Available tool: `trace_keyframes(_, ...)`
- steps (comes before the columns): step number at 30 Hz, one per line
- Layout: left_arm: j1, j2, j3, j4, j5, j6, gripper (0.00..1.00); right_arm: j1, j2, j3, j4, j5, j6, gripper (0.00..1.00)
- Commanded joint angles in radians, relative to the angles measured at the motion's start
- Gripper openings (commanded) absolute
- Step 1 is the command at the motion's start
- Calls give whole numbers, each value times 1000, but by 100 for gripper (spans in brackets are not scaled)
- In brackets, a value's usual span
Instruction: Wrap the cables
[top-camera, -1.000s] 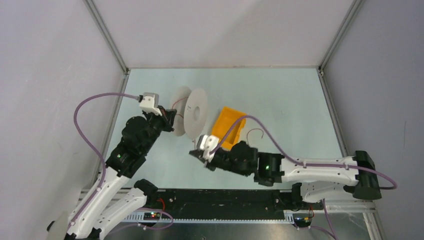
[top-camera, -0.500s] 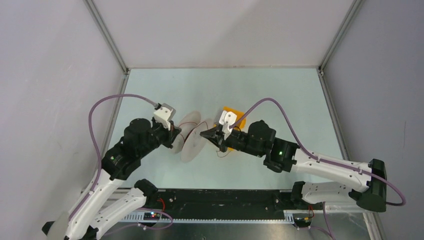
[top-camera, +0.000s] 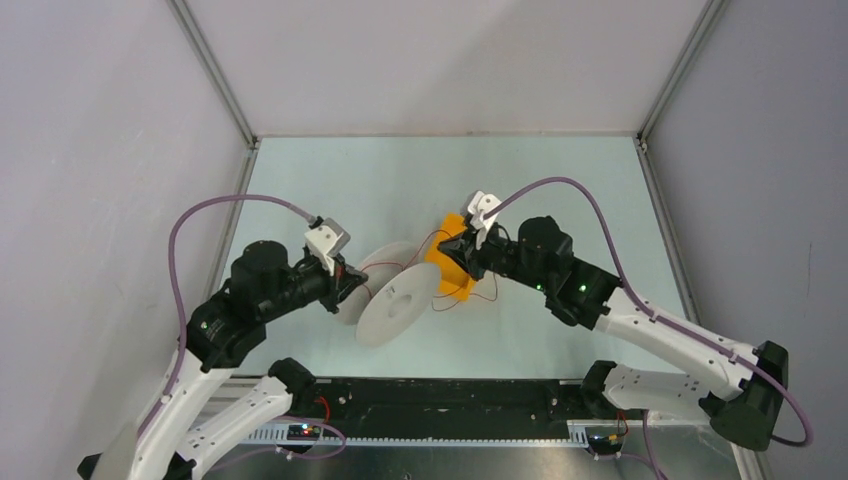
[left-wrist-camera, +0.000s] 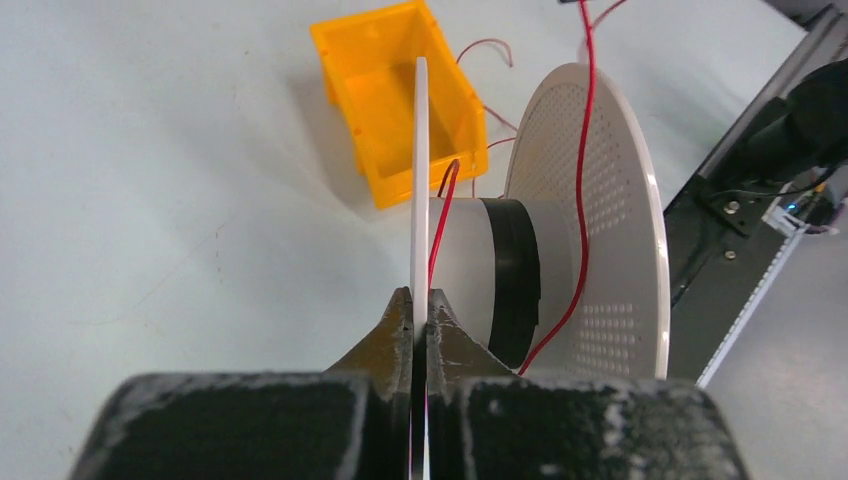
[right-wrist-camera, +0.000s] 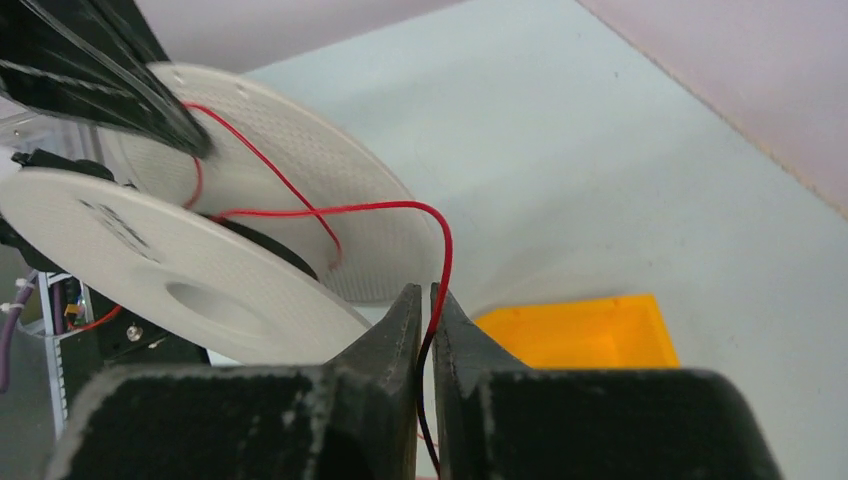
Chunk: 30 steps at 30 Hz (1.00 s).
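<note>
The left gripper (left-wrist-camera: 418, 308) clamps a flange of the white perforated plastic spool (left-wrist-camera: 605, 200); the right gripper (right-wrist-camera: 425, 300), just beside that spool, pinches the thin red wire cable (right-wrist-camera: 330, 209) running off its hub; best to hold it taut and guide it between the flanges.

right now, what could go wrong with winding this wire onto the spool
The left gripper holds the spool only by the thin edge of one flange, so it could twist or slip. The wire pinched in the right gripper arcs slack toward the core, so it might catch on a flange rim. Loose wire lies by the orange bin and may snag there.
</note>
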Motion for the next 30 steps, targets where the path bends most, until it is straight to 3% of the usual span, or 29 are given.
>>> trace_keyframes(1,8,5,100,65,88,-79,0,-51,-64,-20,-62,-45,79,12)
trace_keyframes(13,39,37,233,116,178,-301,0,-180,-149,-298,173,-194,201,8)
trace_keyframes(17,45,18,221,168,147,-371,0,-180,-141,-381,333,-246,245,15)
trace_keyframes(21,48,-8,184,229,101,-434,0,-171,-114,-438,448,-259,306,29)
trace_keyframes(30,48,-62,93,369,14,-569,0,-72,63,-516,686,-224,363,44)
